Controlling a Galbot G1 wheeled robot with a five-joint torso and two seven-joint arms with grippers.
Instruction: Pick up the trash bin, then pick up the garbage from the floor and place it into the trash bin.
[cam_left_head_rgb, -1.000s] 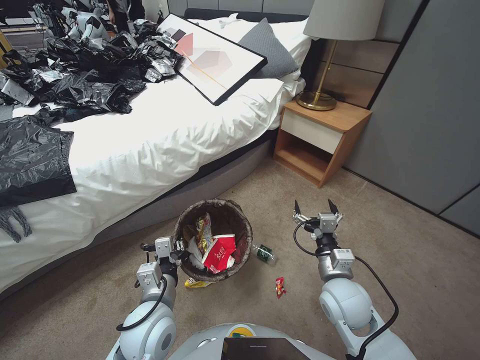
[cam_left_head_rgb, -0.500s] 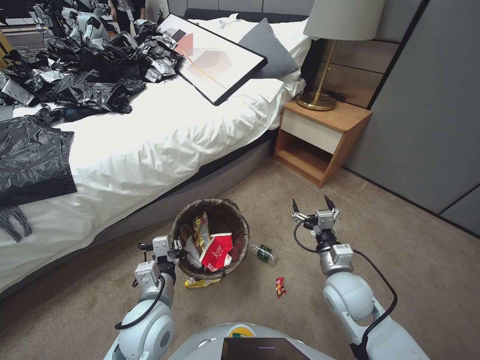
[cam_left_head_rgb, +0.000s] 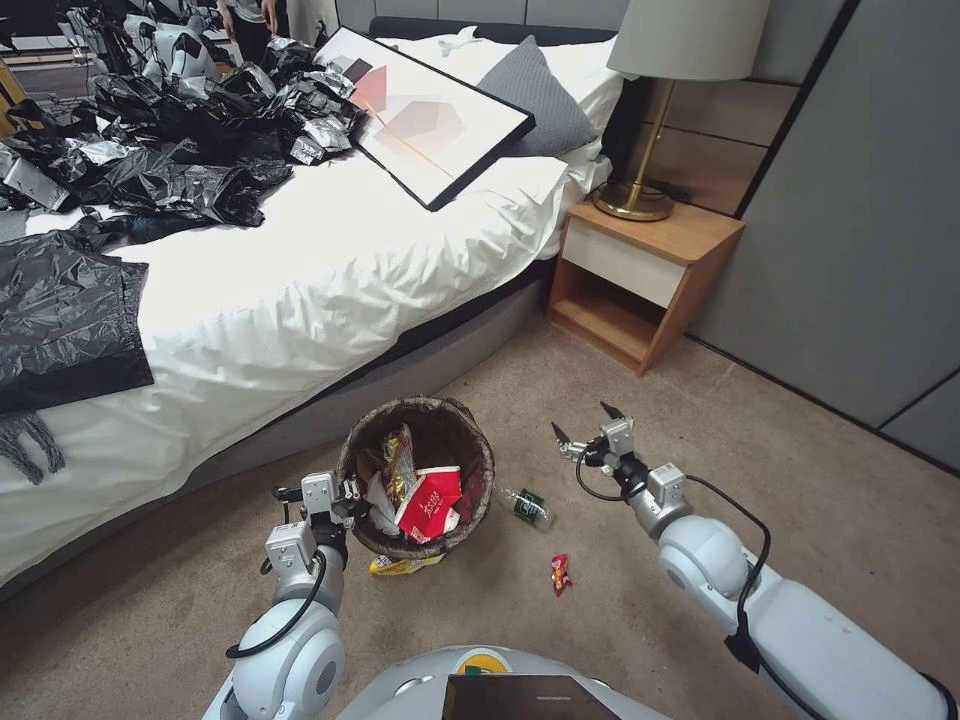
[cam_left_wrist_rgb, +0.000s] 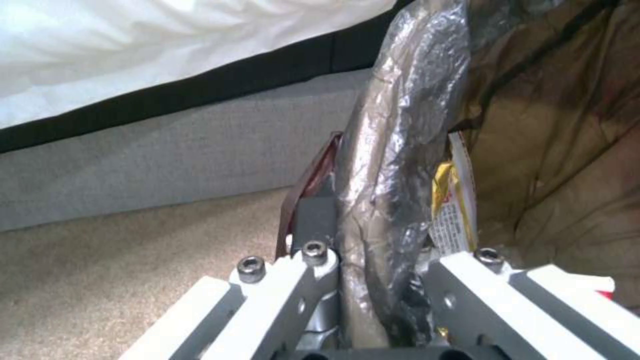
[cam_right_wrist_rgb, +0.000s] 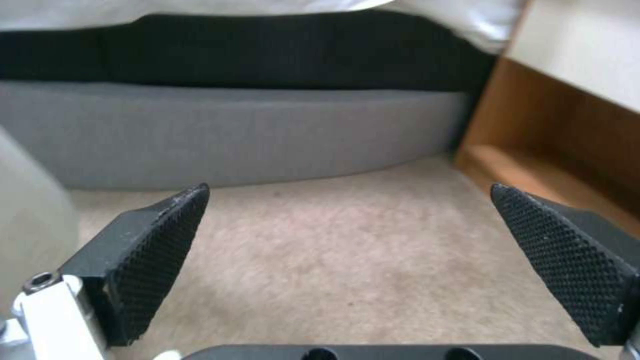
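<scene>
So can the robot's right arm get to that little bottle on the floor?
Probably yes. The right gripper is open and holds nothing, and the bottle lies on bare carpet just below it, beside the trash bin, with nothing in between.

G1 body: glossy white shells, grey metal wrists, black cabling.

Both arms have rounded white-grey joint housings, with silver block-shaped wrist modules further out. A black cable loops loose along each forearm. The left gripper (cam_left_head_rgb: 345, 497) has a white-grey linkage frame with hex socket screws at the pivots. The right gripper (cam_left_head_rgb: 585, 428) has black wedge-shaped fingers (cam_right_wrist_rgb: 157, 250) with diamond-knurled pads, plus a white bracket with one socket screw. The torso top at 6 o'clock in the head view is a white dome with a dark flat panel and a small yellow-green round marking.
</scene>
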